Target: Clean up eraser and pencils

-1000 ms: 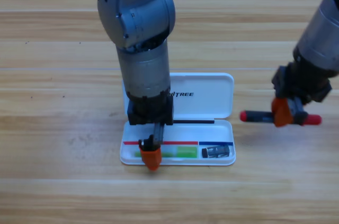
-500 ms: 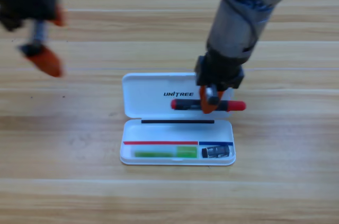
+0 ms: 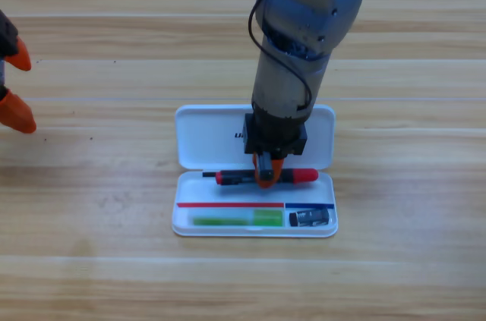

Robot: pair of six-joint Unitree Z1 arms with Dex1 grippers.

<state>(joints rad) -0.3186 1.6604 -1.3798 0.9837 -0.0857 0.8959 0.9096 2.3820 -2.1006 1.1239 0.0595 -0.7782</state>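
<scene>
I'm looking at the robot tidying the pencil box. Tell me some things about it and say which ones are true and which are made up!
1. The right gripper holds the red-and-black pencil over the white case. True.
2. The green pencil lies on the bare table. False: it lies in the case's bottom tray.
3. The eraser sits at the tray's right end. True.
4. The case is closed. False: its lid is open.
5. The left gripper is grabbing the eraser. False: it waits open at the picture's left edge.
</scene>
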